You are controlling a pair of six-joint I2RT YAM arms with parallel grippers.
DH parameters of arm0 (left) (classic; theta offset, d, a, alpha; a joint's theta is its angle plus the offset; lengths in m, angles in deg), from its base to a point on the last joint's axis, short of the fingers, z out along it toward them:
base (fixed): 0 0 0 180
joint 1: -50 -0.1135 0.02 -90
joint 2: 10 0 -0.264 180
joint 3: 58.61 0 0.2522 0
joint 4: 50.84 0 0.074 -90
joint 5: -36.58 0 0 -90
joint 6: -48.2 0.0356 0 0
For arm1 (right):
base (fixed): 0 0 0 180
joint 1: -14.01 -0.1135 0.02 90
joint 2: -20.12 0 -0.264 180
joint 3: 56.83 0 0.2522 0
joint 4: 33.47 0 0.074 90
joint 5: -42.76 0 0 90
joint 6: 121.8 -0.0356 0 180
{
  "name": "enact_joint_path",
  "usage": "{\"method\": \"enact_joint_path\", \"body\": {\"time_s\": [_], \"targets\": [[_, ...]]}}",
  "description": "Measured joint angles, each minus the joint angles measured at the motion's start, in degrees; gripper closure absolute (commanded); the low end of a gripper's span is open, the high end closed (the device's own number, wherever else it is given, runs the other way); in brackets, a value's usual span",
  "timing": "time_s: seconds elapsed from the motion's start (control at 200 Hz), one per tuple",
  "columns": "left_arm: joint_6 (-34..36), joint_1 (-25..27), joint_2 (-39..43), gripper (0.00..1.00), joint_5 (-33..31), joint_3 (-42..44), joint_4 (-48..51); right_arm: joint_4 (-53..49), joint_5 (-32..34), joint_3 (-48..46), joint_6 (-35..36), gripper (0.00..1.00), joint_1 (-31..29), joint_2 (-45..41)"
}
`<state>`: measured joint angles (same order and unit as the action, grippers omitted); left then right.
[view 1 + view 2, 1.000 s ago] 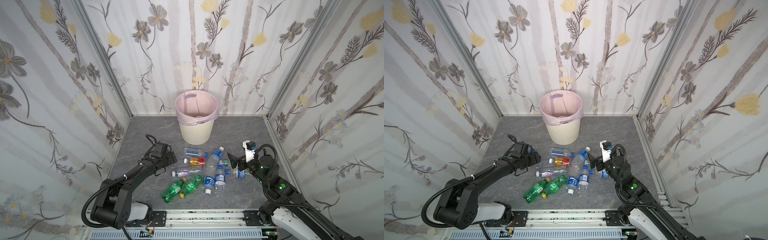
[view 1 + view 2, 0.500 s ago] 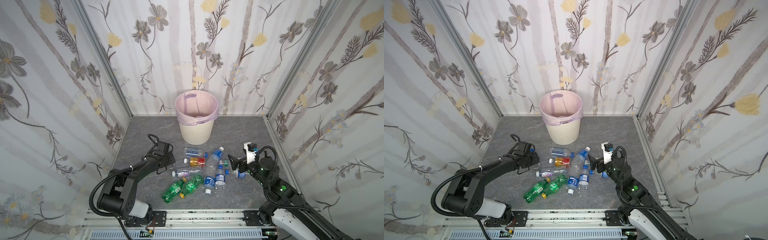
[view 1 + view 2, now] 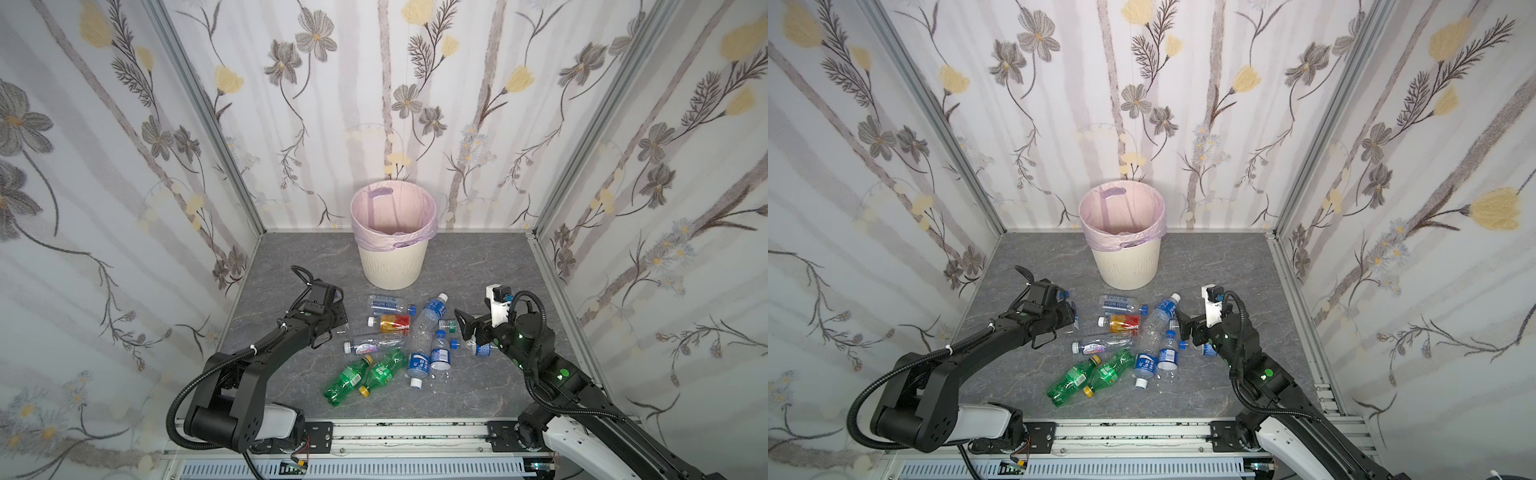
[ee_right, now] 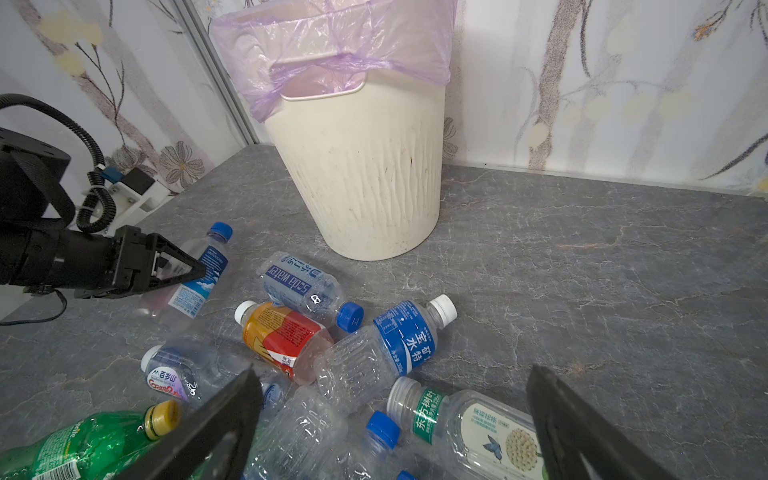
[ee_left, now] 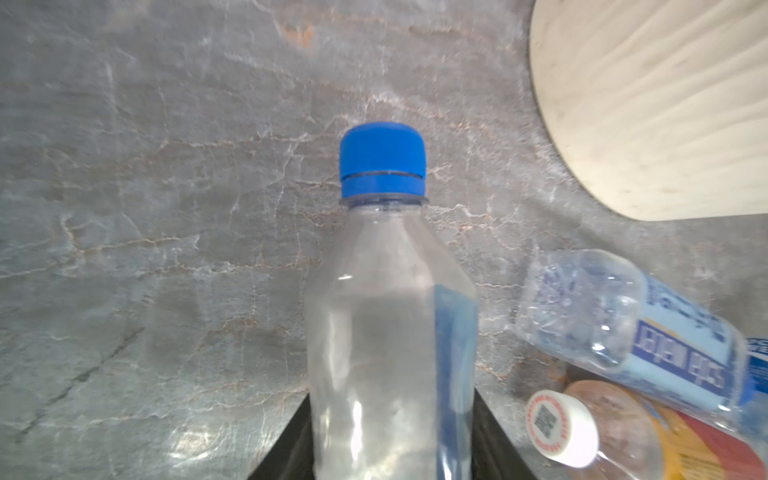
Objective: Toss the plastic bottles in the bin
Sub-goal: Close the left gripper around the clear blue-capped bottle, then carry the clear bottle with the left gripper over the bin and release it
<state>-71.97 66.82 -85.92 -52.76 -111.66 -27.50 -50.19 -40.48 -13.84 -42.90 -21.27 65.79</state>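
My left gripper (image 5: 390, 457) is shut on a clear plastic bottle (image 5: 390, 332) with a blue cap and blue label, at the left edge of the pile; the right wrist view shows the same grip (image 4: 183, 270). Several more plastic bottles lie in a heap (image 3: 399, 345) in front of the bin (image 3: 392, 257): two green ones (image 3: 365, 376), one with a red-orange label (image 3: 392, 324), and clear ones with blue labels. My right gripper (image 4: 392, 374) stands open low over the heap's right side, above an uncapped clear bottle with a green label (image 4: 469, 428).
The bin (image 3: 1125, 266) stands at the back middle of the grey floor, close to the rear wall. Flowered walls close off the left, right and back. A metal rail (image 3: 395, 432) runs along the front edge.
My left gripper's jaws have closed on the blue-capped clear bottle, and that arm's elbow has risen. The right gripper has stayed open and barely moved.
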Motion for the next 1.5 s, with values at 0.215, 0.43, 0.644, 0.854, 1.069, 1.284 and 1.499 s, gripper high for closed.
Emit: {"method": "enact_joint_path", "body": {"time_s": [0.215, 0.43, 0.644, 0.854, 1.069, 1.284, 1.499], "targets": [[1.9, -0.7, 13.6, 0.58, 0.7, -0.2, 0.6, 0.0, 0.0, 0.1, -0.4, 0.00, 0.0, 0.6], [4.8, -1.6, 23.7, 0.59, 3.5, -5.0, 1.6, 0.0, -0.1, 0.1, -0.4, 0.00, 0.0, 0.9], [6.9, -1.8, 23.6, 0.59, 8.5, -15.3, 2.7, 0.0, -0.4, 0.3, -0.4, 0.00, 0.0, 1.8], [7.9, 0.3, 6.3, 0.55, 12.2, -40.7, 0.4, 0.0, -0.4, 1.4, -0.4, 0.01, 0.0, 2.5], [7.2, 3.7, -24.9, 0.00, 15.0, -72.8, 2.2, -0.8, -0.4, 2.9, -2.0, 0.01, 0.0, 2.3], [7.9, 4.9, -22.4, 0.00, 12.3, -69.0, 5.8, -4.8, 1.6, 3.4, -3.6, 0.01, 0.0, -0.9], [10.5, 4.9, -9.9, 0.00, 7.5, -53.9, 7.0, -9.4, 5.5, 5.8, -6.6, 0.02, 0.8, 1.0]]}}
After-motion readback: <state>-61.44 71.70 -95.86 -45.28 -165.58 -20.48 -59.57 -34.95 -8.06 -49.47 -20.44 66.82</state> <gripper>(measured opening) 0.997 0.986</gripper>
